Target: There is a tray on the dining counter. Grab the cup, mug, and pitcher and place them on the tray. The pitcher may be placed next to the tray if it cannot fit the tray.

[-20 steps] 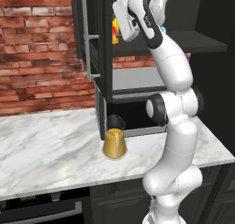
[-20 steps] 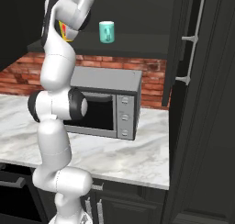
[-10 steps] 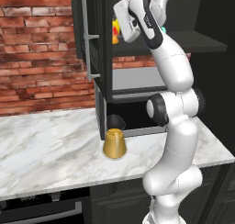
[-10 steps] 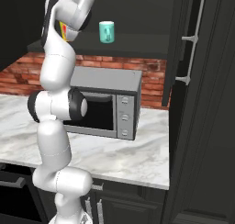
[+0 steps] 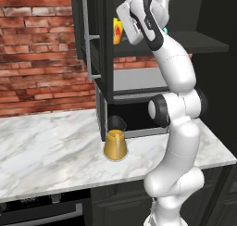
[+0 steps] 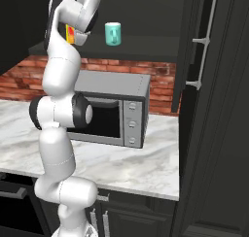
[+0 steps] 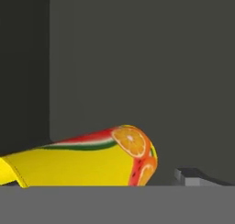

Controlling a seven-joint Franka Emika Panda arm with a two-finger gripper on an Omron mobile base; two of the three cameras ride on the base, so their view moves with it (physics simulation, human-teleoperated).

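Up at the cabinet shelf, tool [image 5: 121, 28] slightly narrower around cup [image 5: 117, 31].

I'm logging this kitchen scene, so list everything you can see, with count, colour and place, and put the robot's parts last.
cup: one, yellow with red-orange mark, on the upper cabinet shelf by the gripper
mug: one, light teal, same shelf
pitcher: one, amber-gold, on the marble counter
microwave: one, grey and black, on the counter
brick wall: red, behind the counter
arm: one, white with dark joints
gripper: one, open, raised at the cup
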